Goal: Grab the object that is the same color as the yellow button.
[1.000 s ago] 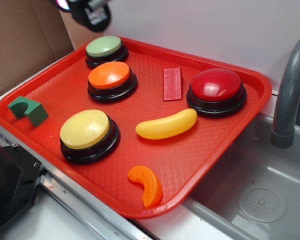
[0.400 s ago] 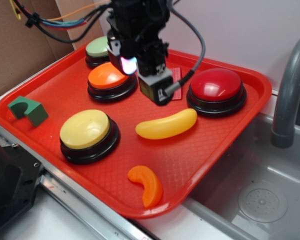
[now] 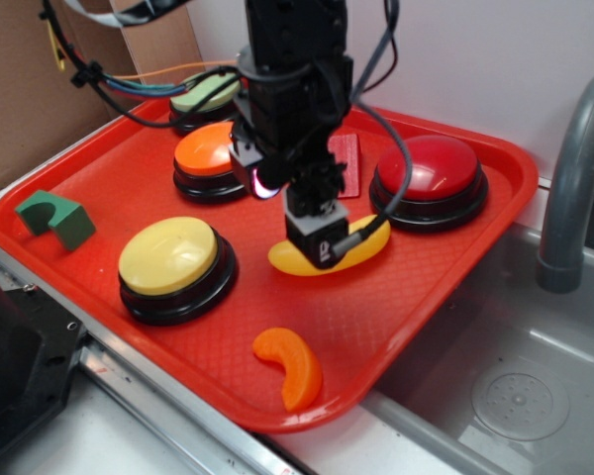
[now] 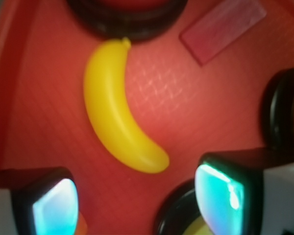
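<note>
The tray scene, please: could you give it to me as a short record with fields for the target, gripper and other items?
target: yellow toy banana, lying flat on the red tray, not gripped
matching button: yellow button, left of the banana in the exterior view
gripper: gripper open, above the banana's end, fingers apart
other buttons: orange button, green button, red button
other items: orange crescent slice, red block, green arch block
beside tray: sink, faucet

Glossy smooth plastic banana (image 4: 118, 110) lies on a red tray (image 3: 416, 287) with textured, crosshatched plastic.
</note>
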### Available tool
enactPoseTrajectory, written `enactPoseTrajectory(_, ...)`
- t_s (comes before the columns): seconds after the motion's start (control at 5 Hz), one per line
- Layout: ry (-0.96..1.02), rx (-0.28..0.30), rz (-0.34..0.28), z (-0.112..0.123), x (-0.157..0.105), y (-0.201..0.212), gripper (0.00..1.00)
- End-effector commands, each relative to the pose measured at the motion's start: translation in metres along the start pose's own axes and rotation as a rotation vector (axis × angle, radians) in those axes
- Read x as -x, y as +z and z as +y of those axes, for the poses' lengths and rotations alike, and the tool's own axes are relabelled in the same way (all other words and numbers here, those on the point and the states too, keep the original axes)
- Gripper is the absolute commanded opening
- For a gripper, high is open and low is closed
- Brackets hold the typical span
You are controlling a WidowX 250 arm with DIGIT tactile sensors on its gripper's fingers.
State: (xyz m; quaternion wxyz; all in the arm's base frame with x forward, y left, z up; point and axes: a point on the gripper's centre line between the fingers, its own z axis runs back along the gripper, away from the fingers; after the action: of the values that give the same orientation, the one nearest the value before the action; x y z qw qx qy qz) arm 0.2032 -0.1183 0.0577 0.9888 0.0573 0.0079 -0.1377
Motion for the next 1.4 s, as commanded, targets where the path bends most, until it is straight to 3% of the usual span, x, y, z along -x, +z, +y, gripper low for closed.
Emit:
enactPoseTrajectory(0.0,-0.024,-0.003,-0.058,0.001,-0.018,-0.01,1.0)
enactPoseTrajectory(0.4,-0.121,0.067,-0.114,-0.003,-0.033,-0.031,1.0)
enactPoseTrajectory(0.8,-0.14,0.086,-0.135,-0.004,-0.033,-0.028,0.0)
enactPoseTrajectory(1.0,-0.154,0.078,-0.152,-0.002,-0.032,-0.023,0.0)
enactPoseTrajectory(1.2,-0.12,0.029,-0.156,0.01,-0.025,0.016,0.0)
